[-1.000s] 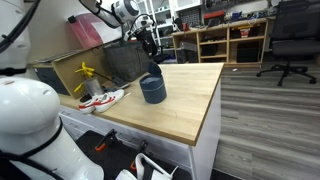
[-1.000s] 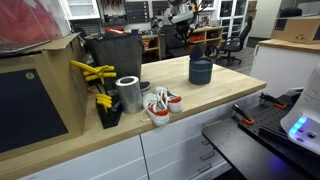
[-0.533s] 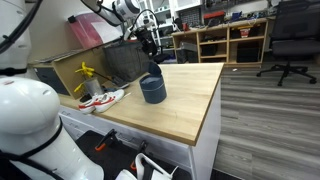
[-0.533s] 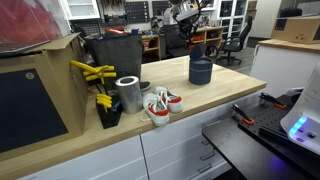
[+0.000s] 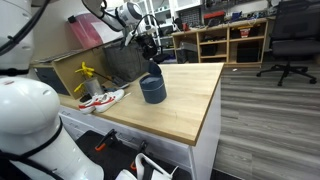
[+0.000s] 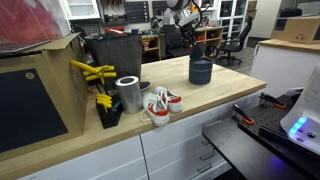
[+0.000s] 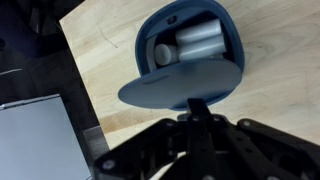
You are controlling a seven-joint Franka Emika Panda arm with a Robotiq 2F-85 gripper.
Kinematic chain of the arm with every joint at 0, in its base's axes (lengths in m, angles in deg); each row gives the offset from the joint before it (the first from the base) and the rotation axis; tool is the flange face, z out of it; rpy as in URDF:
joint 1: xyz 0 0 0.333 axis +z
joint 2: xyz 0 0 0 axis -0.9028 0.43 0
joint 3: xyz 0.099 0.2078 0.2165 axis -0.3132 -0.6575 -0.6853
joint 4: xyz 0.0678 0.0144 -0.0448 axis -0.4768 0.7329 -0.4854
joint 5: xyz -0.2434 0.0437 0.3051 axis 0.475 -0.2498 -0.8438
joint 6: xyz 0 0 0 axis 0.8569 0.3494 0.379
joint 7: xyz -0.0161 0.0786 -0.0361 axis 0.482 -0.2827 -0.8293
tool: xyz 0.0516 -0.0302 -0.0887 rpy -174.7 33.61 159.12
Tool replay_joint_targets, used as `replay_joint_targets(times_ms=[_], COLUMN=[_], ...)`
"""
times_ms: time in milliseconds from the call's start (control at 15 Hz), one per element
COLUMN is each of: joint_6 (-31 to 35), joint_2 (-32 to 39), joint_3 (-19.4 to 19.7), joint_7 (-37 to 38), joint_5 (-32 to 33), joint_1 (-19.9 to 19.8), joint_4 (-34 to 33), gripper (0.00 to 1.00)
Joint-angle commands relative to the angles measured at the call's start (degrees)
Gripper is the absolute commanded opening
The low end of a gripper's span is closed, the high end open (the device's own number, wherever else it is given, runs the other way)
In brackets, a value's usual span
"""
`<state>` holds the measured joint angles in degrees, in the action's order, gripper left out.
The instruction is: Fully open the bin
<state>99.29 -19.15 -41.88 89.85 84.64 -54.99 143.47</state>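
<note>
The bin [image 5: 153, 91] is a small squat dark blue-grey cylinder standing on the wooden table [image 5: 190, 105]; it also shows in an exterior view [image 6: 200, 72]. In the wrist view the bin [image 7: 232, 52] has its round hinged lid [image 7: 175, 90] raised partway, and pale cylindrical things [image 7: 200, 40] lie inside. My gripper [image 7: 196, 108] hovers above the lid's edge with its fingers together and nothing between them. In both exterior views the gripper [image 5: 150, 48] [image 6: 190, 35] is above the bin, apart from it.
A large dark tote [image 5: 125, 62] [image 6: 115, 50] stands behind the bin. Red and white shoes [image 6: 160, 105], a metal can [image 6: 128, 93] and yellow tools [image 6: 92, 75] sit further along the table. An office chair [image 5: 285, 40] stands on the floor.
The arm has shifted slightly down and sideways above the bin. The bin and its lid look the same.
</note>
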Motion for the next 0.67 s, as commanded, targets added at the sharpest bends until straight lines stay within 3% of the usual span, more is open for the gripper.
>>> replay_joint_targets(times_ms=[0, 333, 600], joint_6=[-5.38, -8.95, -8.05], joint_2=[0.54, 0.46, 0.22], joint_3=[0.54, 0.62, 0.74], joint_7=[-2.97, -3.82, -2.67], joint_5=[0.35, 1.23, 2.19], joint_1=[0.66, 1.01, 1.23], joint_4=[-1.83, -2.19, -1.67], gripper=[0.00, 0.00, 0.00])
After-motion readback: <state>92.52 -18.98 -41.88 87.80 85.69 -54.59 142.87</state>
